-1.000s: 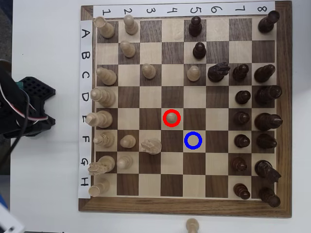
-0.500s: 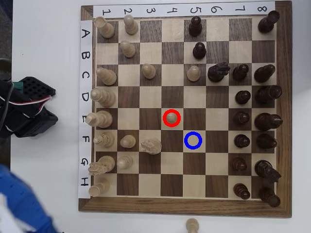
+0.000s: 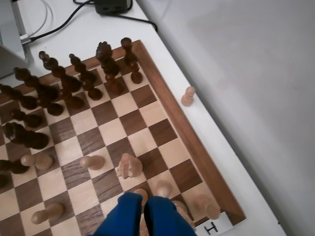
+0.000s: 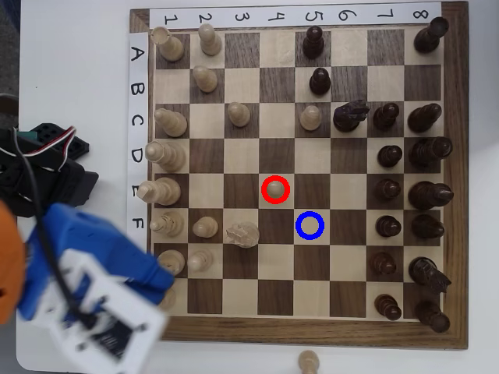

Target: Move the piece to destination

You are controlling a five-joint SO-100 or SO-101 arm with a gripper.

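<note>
Pawn point(image 4: 274, 188) is sitting inside the red ring point(image 4: 275, 178) mid-board in the overhead view, and the blue ring point(image 4: 310, 225) is on the empty light square one step diagonally down-right of it. Looks like we're in the approach step, nothing grabbed yet. The blue gripper point(image 4: 160, 274) hangs over the lower-left corner of the chessboard point(image 4: 296, 335), around rows G/H, so the pawn is well apart from it, up and to the right. In the wrist view the fingers point(image 3: 129, 211) look nearly together with only a thin gap and nothing between them. Next move, I'd guess: swing across toward the red ring, spread the fingers, drop around the pawn's head without clipping the pale knight point(image 4: 243, 233).
</note>
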